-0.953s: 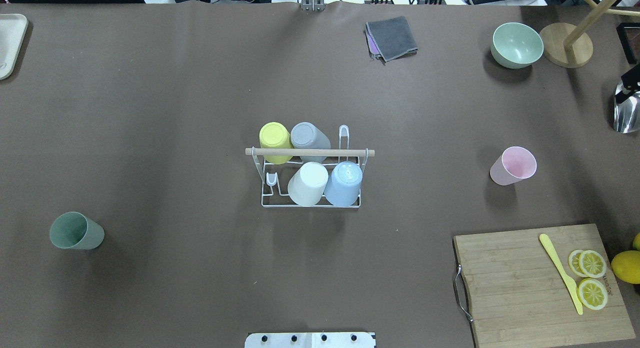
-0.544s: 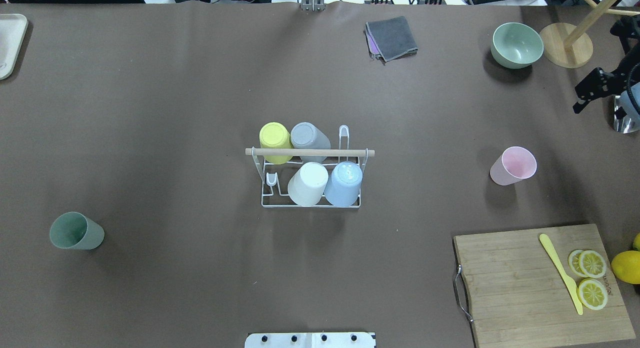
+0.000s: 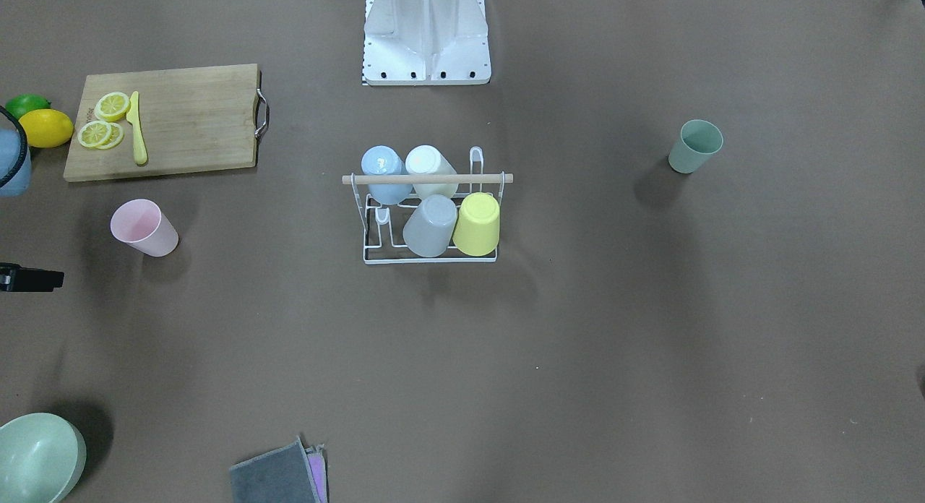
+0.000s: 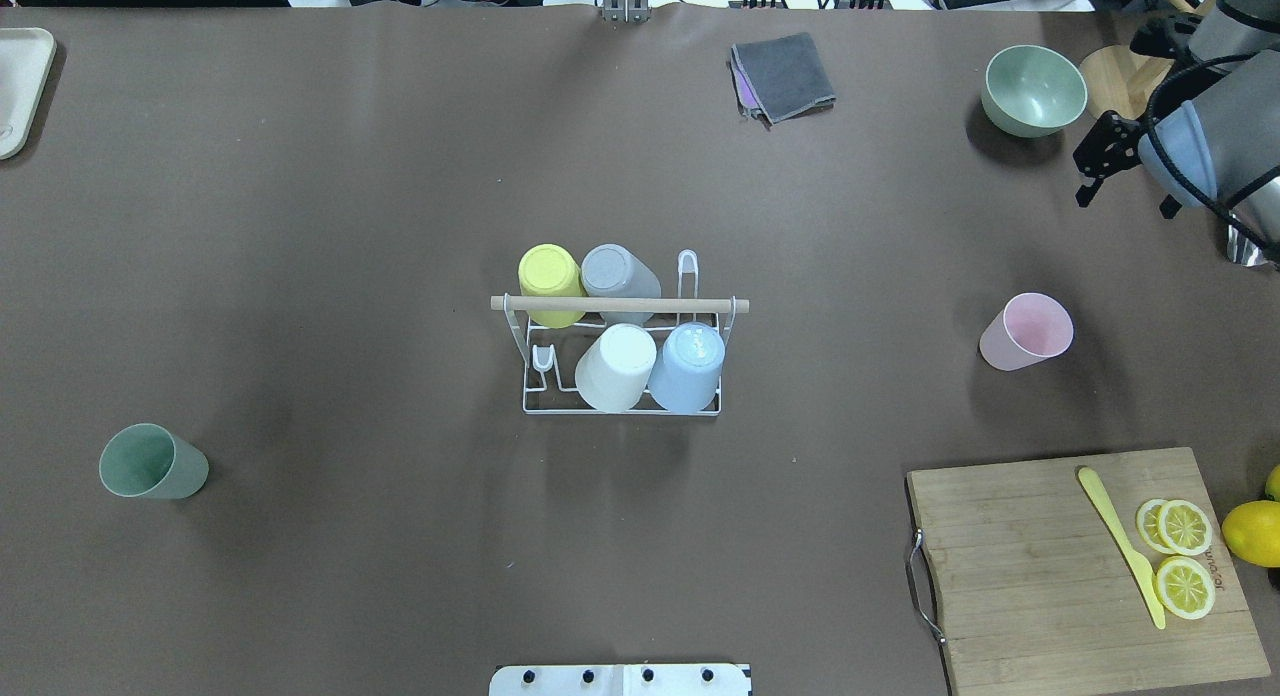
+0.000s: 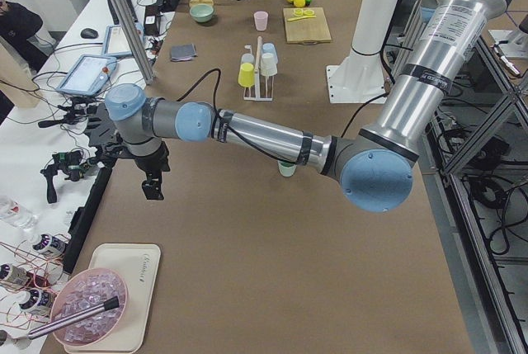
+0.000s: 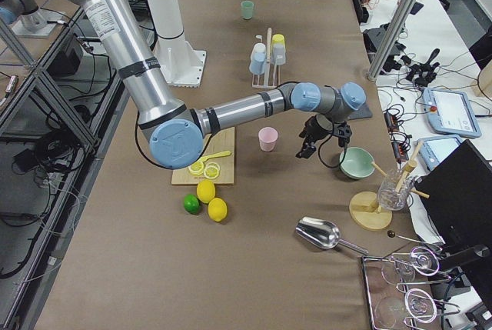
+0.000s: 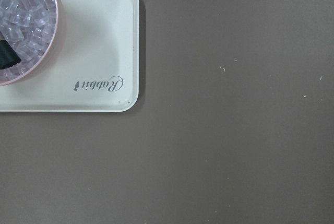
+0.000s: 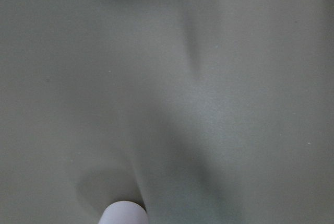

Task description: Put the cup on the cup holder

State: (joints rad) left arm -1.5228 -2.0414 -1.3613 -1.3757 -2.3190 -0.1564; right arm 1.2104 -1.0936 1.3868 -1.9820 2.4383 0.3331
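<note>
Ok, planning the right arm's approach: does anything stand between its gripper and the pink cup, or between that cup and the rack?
Nothing visible does. Bare table separates the right gripper from the pink cup, and that cup from the cup holder.

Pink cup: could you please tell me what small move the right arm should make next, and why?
Probably move the right pincer toward the pink cup: it stands nearest, off the rack, which has two free prongs.
</note>
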